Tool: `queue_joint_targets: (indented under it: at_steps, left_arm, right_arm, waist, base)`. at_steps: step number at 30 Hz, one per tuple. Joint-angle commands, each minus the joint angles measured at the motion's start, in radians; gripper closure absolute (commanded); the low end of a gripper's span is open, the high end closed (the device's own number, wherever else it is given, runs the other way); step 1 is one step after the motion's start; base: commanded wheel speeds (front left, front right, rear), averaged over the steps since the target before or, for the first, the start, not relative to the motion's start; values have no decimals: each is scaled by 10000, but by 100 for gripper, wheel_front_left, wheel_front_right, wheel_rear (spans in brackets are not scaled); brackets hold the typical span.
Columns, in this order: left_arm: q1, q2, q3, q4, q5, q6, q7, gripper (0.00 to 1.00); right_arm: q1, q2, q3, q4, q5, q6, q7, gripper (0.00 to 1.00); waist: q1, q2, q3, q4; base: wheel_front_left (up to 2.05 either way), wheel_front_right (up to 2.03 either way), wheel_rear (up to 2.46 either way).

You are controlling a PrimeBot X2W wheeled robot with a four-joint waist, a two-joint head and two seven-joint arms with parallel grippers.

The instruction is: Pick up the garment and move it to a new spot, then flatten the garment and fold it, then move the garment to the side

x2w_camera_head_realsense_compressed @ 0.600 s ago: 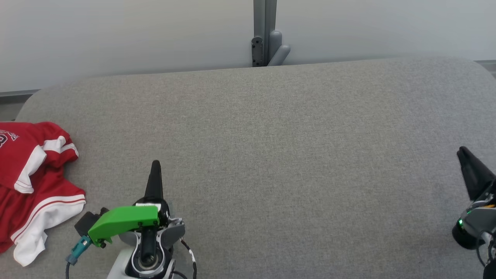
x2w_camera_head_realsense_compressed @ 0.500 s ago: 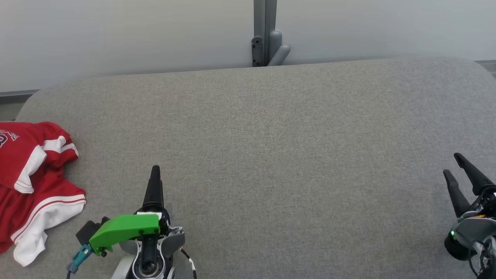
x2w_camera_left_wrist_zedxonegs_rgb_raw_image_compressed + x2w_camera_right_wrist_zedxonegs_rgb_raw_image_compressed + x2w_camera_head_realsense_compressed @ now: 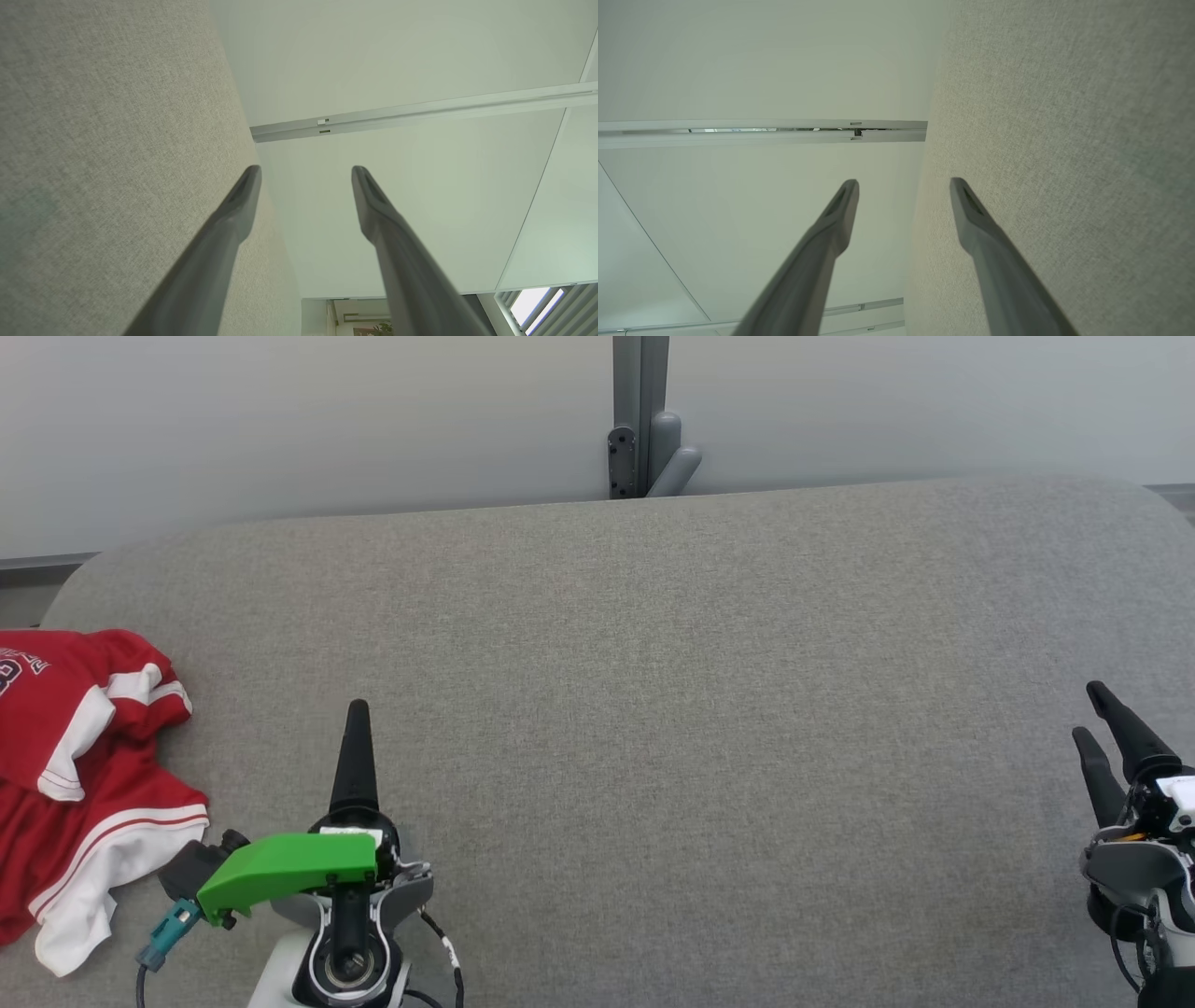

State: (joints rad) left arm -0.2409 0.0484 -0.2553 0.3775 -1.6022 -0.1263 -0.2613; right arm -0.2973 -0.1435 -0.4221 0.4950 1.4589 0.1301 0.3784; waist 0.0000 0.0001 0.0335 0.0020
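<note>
The garment (image 3: 65, 775), red with white trim, lies crumpled at the left edge of the grey fabric-covered table (image 3: 653, 709), partly cut off by the head view's edge. My left gripper (image 3: 357, 714) hovers to the right of it, apart from the cloth, turned edge-on with one finger hiding the other. In the left wrist view the left gripper (image 3: 306, 170) is open and holds nothing, with the table beside it. My right gripper (image 3: 1086, 711) is at the far right, and in its own view the right gripper (image 3: 903, 182) is also open and holds nothing.
A grey post with a bracket (image 3: 639, 420) stands against the pale wall behind the table's far edge. The table's rounded far corners sit at the upper left and upper right. A wide stretch of bare grey fabric lies between my two grippers.
My left gripper shifted a little left and farther out over the table. My right gripper turned at the wrist so both fingers show, then moved slightly forward. The garment has not moved.
</note>
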Motion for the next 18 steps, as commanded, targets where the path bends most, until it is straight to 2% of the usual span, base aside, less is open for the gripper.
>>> queue_joint_targets:
  at_steps: [1, 5, 18]
  left_arm:
    - [-404, 5, 164, -365, 704, -19, -1, 0]
    - [-444, 6, 233, -585, 1424, -21, -2, 0]
    - [-417, 194, 288, -1338, 4721, -13, -3, 0]
  right_arm:
    - [-149, -242, 176, -470, -733, 3, -309, 0]
    - [-116, -276, 364, -835, -1670, 3, -584, 0]
    - [175, -477, 1420, -2129, -4977, 4, -1676, 0]
  waist:
    - [0, -1, -3, 7]
    - [0, -1, -8, 15]
    - [0, -1, -63, 8]
  base:
    - [0, 0, 0]
    - [0, 0, 0]
    - [0, 0, 0]
